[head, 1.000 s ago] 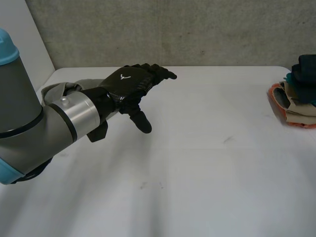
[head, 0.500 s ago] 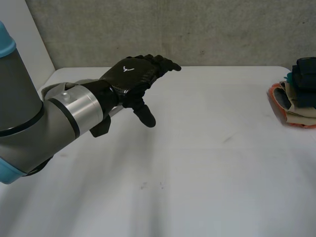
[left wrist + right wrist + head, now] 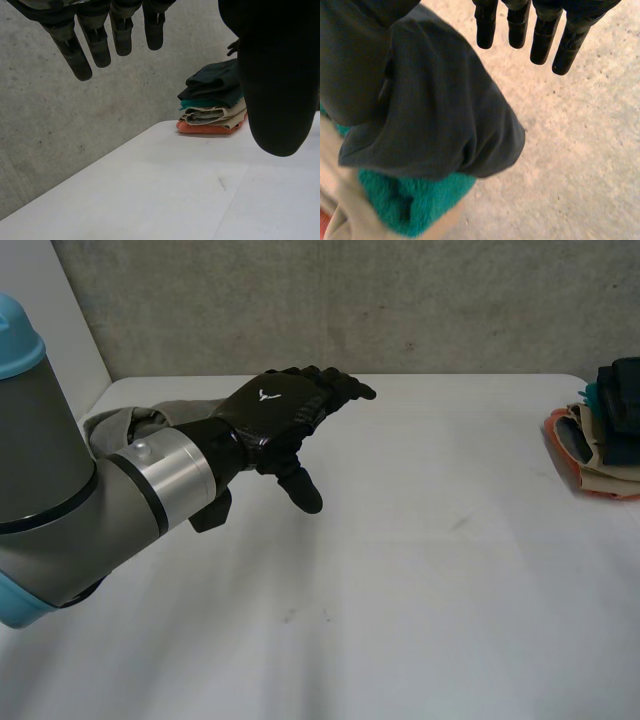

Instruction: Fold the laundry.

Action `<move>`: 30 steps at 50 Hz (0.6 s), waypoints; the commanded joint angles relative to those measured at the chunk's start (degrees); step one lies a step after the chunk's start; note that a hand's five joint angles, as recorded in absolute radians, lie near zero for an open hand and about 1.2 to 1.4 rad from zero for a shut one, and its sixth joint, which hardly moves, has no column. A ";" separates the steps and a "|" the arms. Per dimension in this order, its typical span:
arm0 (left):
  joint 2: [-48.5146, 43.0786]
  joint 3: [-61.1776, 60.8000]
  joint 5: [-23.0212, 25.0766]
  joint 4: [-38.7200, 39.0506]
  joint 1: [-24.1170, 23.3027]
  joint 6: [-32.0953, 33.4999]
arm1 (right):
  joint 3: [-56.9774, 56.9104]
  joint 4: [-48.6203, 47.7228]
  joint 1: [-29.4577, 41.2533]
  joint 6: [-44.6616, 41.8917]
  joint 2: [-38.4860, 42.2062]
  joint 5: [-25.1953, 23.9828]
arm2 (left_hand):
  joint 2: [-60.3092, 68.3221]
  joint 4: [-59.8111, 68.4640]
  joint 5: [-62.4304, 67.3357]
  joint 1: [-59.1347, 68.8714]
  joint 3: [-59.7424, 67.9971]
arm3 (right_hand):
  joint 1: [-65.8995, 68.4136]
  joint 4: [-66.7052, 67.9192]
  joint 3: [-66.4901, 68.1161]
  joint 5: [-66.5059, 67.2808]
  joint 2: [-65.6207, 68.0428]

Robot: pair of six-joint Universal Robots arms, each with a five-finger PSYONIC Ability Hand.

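Note:
My left hand [image 3: 272,416] hovers open above the white table [image 3: 450,580], fingers straight and thumb hanging down, holding nothing. In the left wrist view its fingers [image 3: 75,52] point toward a stack of folded laundry [image 3: 212,102] far across the table. The same stack [image 3: 605,435] sits at the table's right edge in the head view. A crumpled grey-olive cloth [image 3: 110,425] lies behind my left forearm. My right hand [image 3: 560,40] is open just above the stack, its straight fingers clear of the dark folded cloth [image 3: 435,120] on top.
Under the dark cloth lie a teal piece [image 3: 410,205], beige ones and an orange one [image 3: 200,127] at the bottom. A concrete wall [image 3: 400,300] runs behind the table's far edge.
My left hand has drifted a little to the right above the table, still open.

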 commanded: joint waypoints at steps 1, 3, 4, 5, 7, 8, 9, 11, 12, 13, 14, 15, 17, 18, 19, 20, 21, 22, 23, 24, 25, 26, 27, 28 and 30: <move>-0.16 -0.10 0.02 0.10 0.00 -0.04 | 2.40 3.43 -1.25 -8.49 -0.69 3.50 | -0.44 -0.39 -1.45 0.37 -0.78 | -1.60 -3.54 -2.36 -3.49 -2.60; -0.24 -0.19 0.02 0.10 0.00 -0.04 | 2.66 3.52 -1.25 -9.99 -0.96 5.43 | -0.44 -0.39 -1.45 0.37 -0.78 | -1.60 -3.54 -2.36 -3.49 -2.60; -0.24 -0.28 0.02 0.10 0.00 -0.04 | 2.75 3.52 -1.25 -11.30 -1.22 7.62 | -0.44 -0.39 -1.45 0.37 -0.78 | -1.60 -3.54 -2.36 -3.49 -2.60; -0.24 -0.28 0.02 0.10 0.00 -0.04 | 2.75 3.52 -1.25 -11.75 -1.39 8.77 | -0.44 -0.39 -1.45 0.37 -0.78 | -1.60 -3.54 -2.36 -3.49 -2.60; -0.24 -0.28 0.02 0.10 0.00 -0.04 | 2.49 3.61 -1.42 -12.28 -1.66 11.23 | -0.44 -0.39 -1.45 0.37 -0.78 | -1.60 -3.54 -2.36 -3.49 -2.60; -0.24 -0.36 0.02 0.10 0.09 -0.04 | 2.31 3.96 -1.68 -12.37 -2.09 12.64 | -0.44 -0.39 -1.45 0.37 -0.78 | -1.60 -3.54 -2.36 -3.49 -2.60; -0.24 -0.54 0.02 0.10 0.18 -0.04 | 2.49 4.14 -1.86 -12.45 -2.27 13.09 | -0.44 -0.39 -1.45 0.37 -0.78 | -1.60 -3.54 -2.36 -3.49 -2.60; -0.16 -0.89 0.11 0.19 0.18 -0.04 | 3.10 4.40 -2.04 -12.98 -2.54 13.27 | -0.44 -0.39 -1.45 0.37 -0.78 | -1.60 -3.54 -2.36 -3.49 -2.60; -0.16 -1.07 0.11 0.28 0.26 -0.04 | 3.45 4.66 -1.95 -12.98 -2.54 13.18 | -0.44 -0.39 -1.45 0.37 -0.78 | -1.60 -3.54 -2.36 -3.49 -2.60; -0.16 -1.16 0.11 0.28 0.26 -0.04 | 3.63 4.75 -1.86 -12.90 -2.54 13.26 | -0.44 -0.39 -1.45 0.37 -0.78 | -1.60 -3.54 -2.36 -3.49 -2.60; -0.16 -1.16 0.11 0.37 0.26 -0.04 | 4.06 4.84 -1.86 -12.89 -2.54 13.35 | -0.44 -0.39 -1.45 0.37 -0.78 | -1.60 -3.54 -2.36 -3.49 -2.60; -0.16 -1.24 0.11 0.45 0.26 -0.04 | 4.33 4.76 -1.77 -12.89 -2.54 13.44 | -0.44 -0.39 -1.45 0.37 -0.78 | -1.60 -3.54 -2.36 -3.49 -2.60; -0.16 -1.33 0.11 0.72 0.26 -0.04 | 5.47 4.58 -1.77 -12.89 -2.54 13.70 | -0.44 -0.39 -1.45 0.37 -0.78 | -1.60 -3.54 -2.36 -3.49 -2.60; -0.24 -1.42 0.11 0.72 0.26 -0.04 | 5.65 4.49 -1.77 -12.81 -2.63 14.05 | -0.44 -0.39 -1.45 0.37 -0.78 | -1.60 -3.54 -2.36 -3.49 -2.60; -0.24 -1.42 0.11 0.63 0.35 -0.04 | 5.74 4.32 -1.69 -12.63 -2.80 15.19 | -0.44 -0.39 -1.45 0.37 -0.78 | -1.60 -3.54 -2.36 -3.49 -2.60; -0.16 -1.51 0.03 0.63 0.35 -0.04 | 5.39 4.23 -1.69 -12.54 -2.98 15.90 | -0.61 -0.55 -1.62 0.20 -0.95 | -1.60 -3.54 -2.36 -3.49 -2.60; -0.16 -1.51 0.11 0.72 0.35 -0.04 | 4.95 4.23 -1.60 -12.54 -3.33 17.47 | -0.61 -0.55 -1.62 0.20 -0.95 | -1.60 -3.54 -2.36 -3.49 -2.60; -0.07 -1.68 0.11 0.72 0.44 -0.04 | 4.43 4.23 -1.68 -12.54 -3.85 19.75 | -0.78 -0.72 -1.78 0.03 -1.12 | -1.60 -3.54 -2.36 -3.49 -2.60; 0.19 -1.77 0.03 0.72 0.61 -0.04 | 2.77 4.23 -1.60 -12.80 -5.16 26.03 | -0.61 -0.56 -1.62 0.20 -0.95 | -1.60 -3.54 -2.36 -3.49 -2.60; 0.37 -1.77 0.02 0.80 0.70 -0.04 | 1.79 4.31 -1.42 -12.98 -5.87 29.49 | -0.61 -0.55 -1.62 0.20 -0.95 | -1.60 -3.54 -2.36 -3.49 -2.60; 0.63 -1.68 0.02 0.89 0.70 -0.04 | 0.83 4.23 -1.16 -13.33 -6.57 32.92 | -0.61 -0.55 -1.62 0.20 -0.95 | -1.60 -3.54 -2.36 -3.49 -2.60; 0.90 -1.60 0.02 0.98 0.79 -0.04 | -0.05 4.31 -0.90 -13.68 -7.19 35.82 | -0.44 -0.39 -1.45 0.36 -0.79 | -1.60 -3.54 -2.36 -3.49 -2.60; 1.42 -1.42 -0.06 1.07 0.97 0.04 | -1.63 4.58 0.15 -14.56 -8.33 41.25 | -0.44 -0.39 -1.45 0.37 -0.78 | -1.60 -3.54 -2.36 -3.49 -2.60; 1.77 -1.25 -0.15 1.16 1.23 0.05 | -2.25 4.49 1.20 -14.83 -8.77 43.13 | -0.44 -0.39 -1.45 0.37 -0.78 | -1.60 -3.54 -2.36 -3.49 -2.60; 2.13 -0.81 -0.33 1.42 1.84 0.05 | -3.22 3.88 4.27 -15.27 -9.83 44.81 | -0.44 -0.39 -1.45 0.37 -0.78 | -1.60 -3.54 -2.36 -3.49 -2.60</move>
